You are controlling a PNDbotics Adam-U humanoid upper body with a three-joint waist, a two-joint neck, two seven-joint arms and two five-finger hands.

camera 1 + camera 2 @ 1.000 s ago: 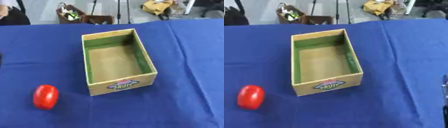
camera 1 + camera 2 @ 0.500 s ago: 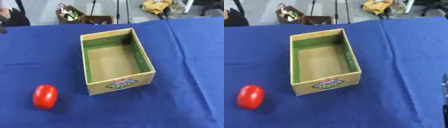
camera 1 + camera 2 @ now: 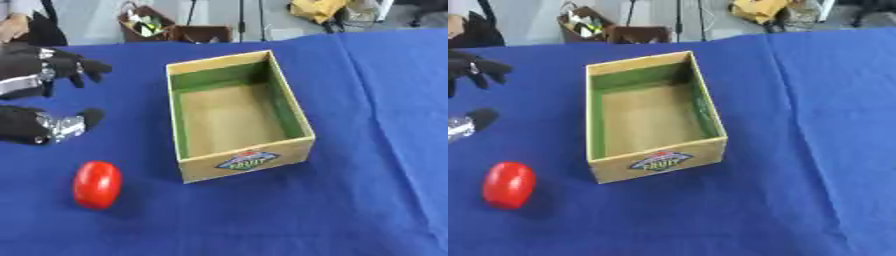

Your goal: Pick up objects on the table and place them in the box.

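A red oval fruit [image 3: 96, 184] lies on the blue cloth at the front left. To its right stands an open wooden box [image 3: 249, 161] with green inner walls and a "FRUIT" label on its front; nothing lies inside it. My left hand [image 3: 39, 67] comes in from the left edge, black with silver joints. It is open, with the fingers spread above and the thumb [image 3: 61, 125] below. It hovers behind the fruit, apart from it and left of the box. My right hand shows in neither view.
The blue cloth [image 3: 376, 150] covers the whole table, with a crease running down its right side. Beyond the far edge stand a brown basket [image 3: 144, 22] and a yellow bundle [image 3: 319, 9] on the floor. A person's sleeve shows at the top left corner.
My left hand has come into view from the left edge, toward the fruit. The sliver of my right hand at the right edge is gone. Box and fruit have not moved.
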